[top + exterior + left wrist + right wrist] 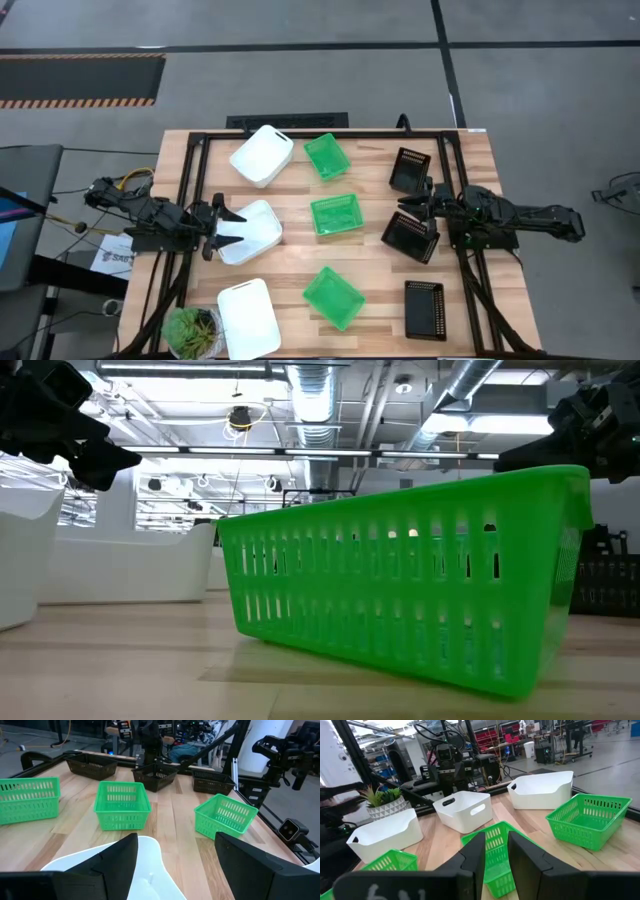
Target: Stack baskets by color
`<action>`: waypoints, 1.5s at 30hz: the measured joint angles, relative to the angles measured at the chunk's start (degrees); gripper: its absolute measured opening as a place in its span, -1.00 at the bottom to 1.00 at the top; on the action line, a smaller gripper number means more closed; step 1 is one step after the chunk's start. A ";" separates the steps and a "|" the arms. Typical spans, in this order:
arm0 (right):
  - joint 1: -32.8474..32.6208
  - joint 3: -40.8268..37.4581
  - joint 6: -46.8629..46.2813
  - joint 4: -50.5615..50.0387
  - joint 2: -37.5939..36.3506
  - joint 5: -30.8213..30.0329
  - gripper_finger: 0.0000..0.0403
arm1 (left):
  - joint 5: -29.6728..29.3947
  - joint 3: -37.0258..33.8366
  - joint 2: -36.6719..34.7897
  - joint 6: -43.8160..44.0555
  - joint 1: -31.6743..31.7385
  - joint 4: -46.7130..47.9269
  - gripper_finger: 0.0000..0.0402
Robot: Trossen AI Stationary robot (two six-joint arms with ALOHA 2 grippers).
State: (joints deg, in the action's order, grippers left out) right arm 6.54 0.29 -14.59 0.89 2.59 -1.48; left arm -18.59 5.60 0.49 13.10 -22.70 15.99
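Note:
Nine baskets stand on the wooden table in three columns. The white ones point(262, 155), point(255, 235), point(248, 318) are on the left, the green mesh ones point(327, 157), point(336, 214), point(334, 297) in the middle, and the black mesh ones point(409, 169), point(410, 240), point(425, 310) on the right. Each rests on its base, apart from the others. My left gripper point(238, 227) hovers open over the middle white basket point(150, 870). My right gripper point(408, 210) hangs above the middle black basket's far rim, open by a narrow gap point(496, 840), with nothing between its fingers.
A round potted plant point(190, 332) stands at the table's near left corner beside the nearest white basket. Black frame rails point(185, 200) run along the table's left and right sides. Bare wood shows between the basket columns point(300, 255).

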 joint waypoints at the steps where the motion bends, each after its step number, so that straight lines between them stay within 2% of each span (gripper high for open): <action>1: 0.00 0.00 -0.01 0.00 -0.02 0.00 -0.47 | 0.02 -0.02 -0.01 0.00 0.02 0.00 0.26; 26: -0.01 -0.01 -0.30 0.00 -0.01 0.00 -0.47 | -1.34 -0.07 0.00 -0.15 0.01 -1.04 0.26; 32: -0.08 -0.01 -7.24 0.65 0.00 0.00 -0.47 | -2.18 -0.37 0.00 7.33 0.00 -4.88 0.26; 36: -0.08 0.00 -17.15 1.11 0.00 0.00 -0.47 | -3.33 -0.37 0.00 11.46 0.00 -5.95 0.26; 41: -0.04 -0.01 -22.43 1.28 0.00 -0.02 -0.47 | -4.87 -0.31 0.00 16.60 0.02 -6.16 0.26; 45: -0.04 -0.01 -28.35 1.33 0.00 -0.04 -0.47 | -8.63 -0.24 0.00 19.95 0.00 -6.36 0.26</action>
State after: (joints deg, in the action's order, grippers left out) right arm 6.50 0.27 -42.94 2.22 2.59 -1.52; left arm -27.22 5.37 0.49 33.05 -22.70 9.63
